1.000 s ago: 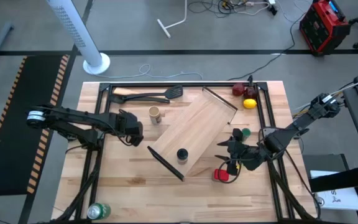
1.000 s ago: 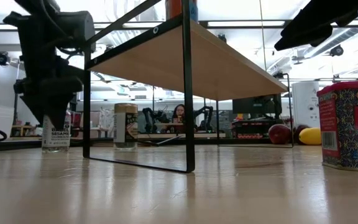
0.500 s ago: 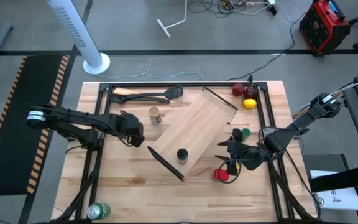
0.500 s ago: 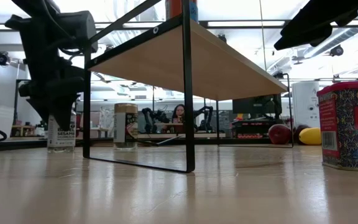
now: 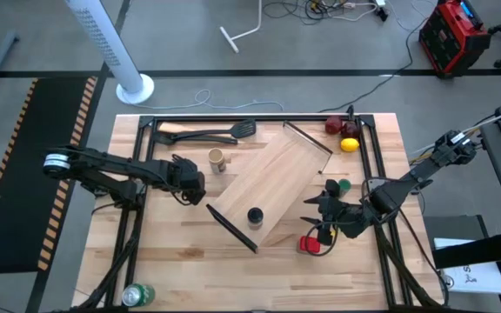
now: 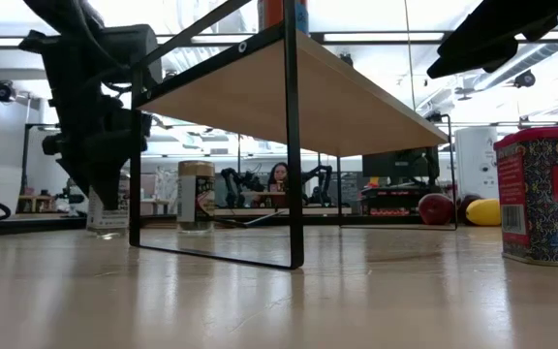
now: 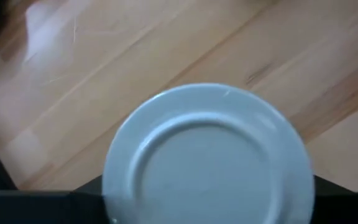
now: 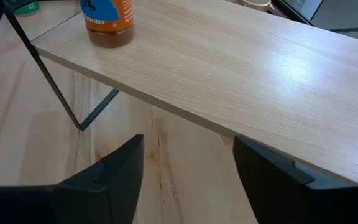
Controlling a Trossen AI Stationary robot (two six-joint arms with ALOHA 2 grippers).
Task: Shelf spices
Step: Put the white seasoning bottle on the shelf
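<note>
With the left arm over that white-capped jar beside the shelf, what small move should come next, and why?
Probably lift it. The left gripper sits around the white-capped jar, whose cap fills the left wrist view, and in the low view the jar's base looks level with the table. The shelf top is higher and holds only the black-capped jar, so the jar must rise first.

Overhead looks straight down on my desk [image 5: 181, 252]; low camera looks level under the shelf [image 6: 356, 97], which both share.
</note>
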